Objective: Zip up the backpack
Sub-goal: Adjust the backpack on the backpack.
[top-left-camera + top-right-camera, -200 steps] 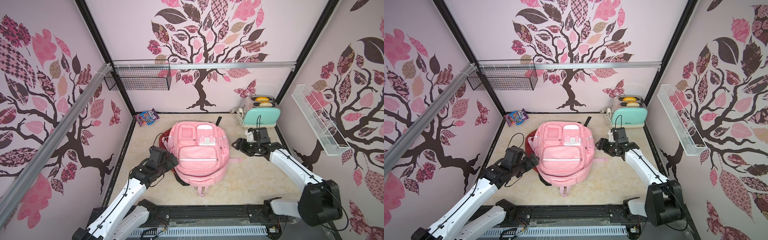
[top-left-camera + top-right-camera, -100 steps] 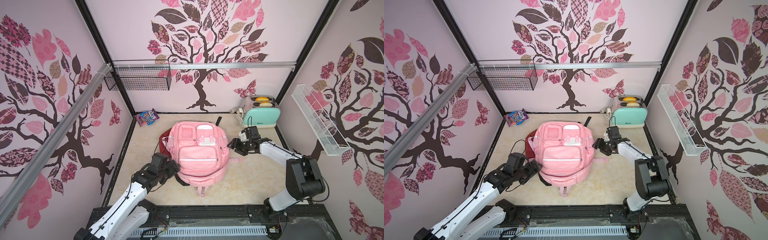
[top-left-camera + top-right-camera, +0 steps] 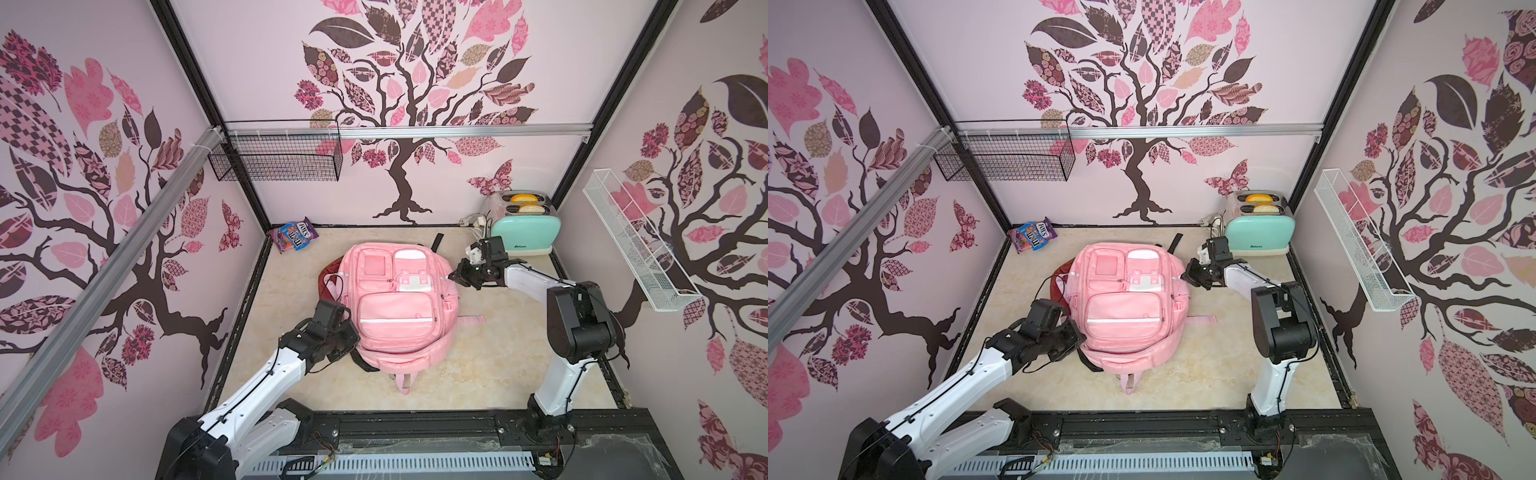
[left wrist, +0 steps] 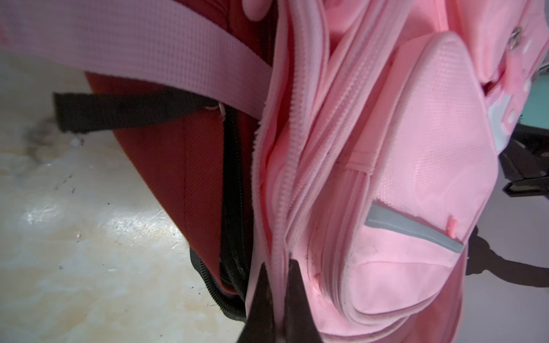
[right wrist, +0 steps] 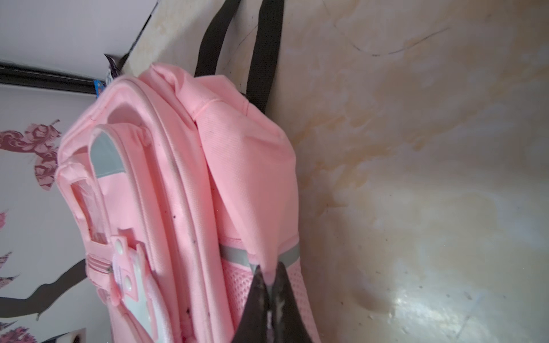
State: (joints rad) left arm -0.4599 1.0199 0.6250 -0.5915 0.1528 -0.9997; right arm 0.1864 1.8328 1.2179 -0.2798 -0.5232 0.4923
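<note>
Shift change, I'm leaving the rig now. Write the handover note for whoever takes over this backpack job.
Left gripper: jaws shut on the backpack at its zipper edge, on the side nearer that arm.
Right gripper: jaws shut on pink fabric at the opposite side, by the grey strip.
Backpack lies front up, in the middle of the table.
Done: both sides pinched.
Left to do: the zipper gapes open in the left wrist view, no slider visible; find it and pull it shut.

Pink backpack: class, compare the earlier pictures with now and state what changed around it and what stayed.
Both arms moved inward. The left end effector shut on the zipper edge of the pink fabric backpack, and the right end effector shut on its side fabric. The backpack, mint-green toaster and purple candy bag stayed put.
</note>
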